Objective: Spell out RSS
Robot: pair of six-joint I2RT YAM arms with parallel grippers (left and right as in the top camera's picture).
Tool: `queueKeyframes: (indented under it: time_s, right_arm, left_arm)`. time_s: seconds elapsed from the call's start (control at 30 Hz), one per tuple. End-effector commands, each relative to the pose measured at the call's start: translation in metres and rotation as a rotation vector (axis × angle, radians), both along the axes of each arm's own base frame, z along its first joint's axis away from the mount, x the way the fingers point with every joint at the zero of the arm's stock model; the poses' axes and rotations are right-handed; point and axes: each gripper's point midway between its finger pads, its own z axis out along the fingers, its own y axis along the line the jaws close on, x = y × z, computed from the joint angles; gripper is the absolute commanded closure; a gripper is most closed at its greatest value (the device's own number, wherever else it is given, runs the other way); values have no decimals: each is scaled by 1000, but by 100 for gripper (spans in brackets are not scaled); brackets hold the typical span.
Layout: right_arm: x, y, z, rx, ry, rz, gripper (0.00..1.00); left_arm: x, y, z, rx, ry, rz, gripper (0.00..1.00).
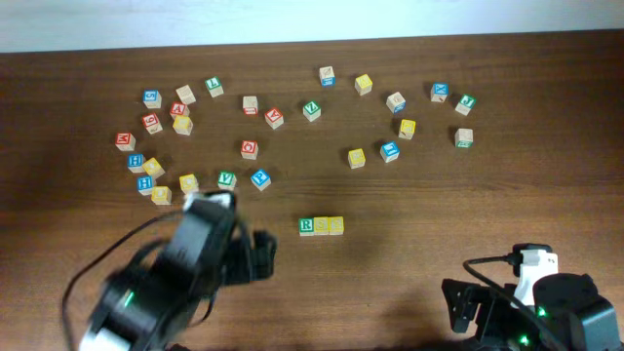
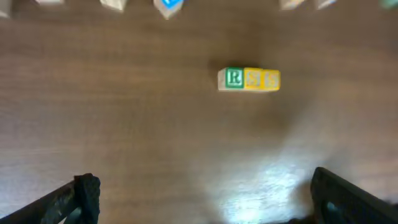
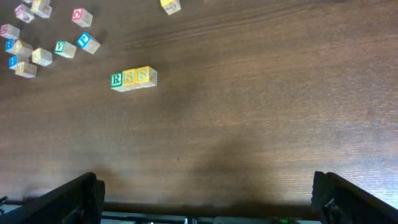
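While RSS (image 1: 321, 225) lies untouched, left pincer (image 2: 203, 186) and right pincer (image 3: 206, 186) gape empty.

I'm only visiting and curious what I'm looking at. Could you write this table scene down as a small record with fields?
word: R cube, first S cube, second S cube, side by side in one row reading RSS
row place: near the middle of the table, apart from everything else
other letter cubes: scattered farther back, in loose groups left and right
left gripper: open, holding nothing, clear of the row
right gripper: open, holding nothing, clear of the row
task state: the word looks spelled
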Motion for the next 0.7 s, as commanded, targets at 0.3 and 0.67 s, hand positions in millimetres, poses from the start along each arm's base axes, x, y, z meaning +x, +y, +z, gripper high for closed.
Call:
queueKeyframes:
  time_s: [0.3,0.67]
  right_arm:
    - [-1,3,-1,11,1,13,2]
    - [15,-29,12,-58,-119,-174,2]
  left_arm:
    - [-13,26,31,-63,-185,117,1]
    - [-13,26,31,-63,-185,117,1]
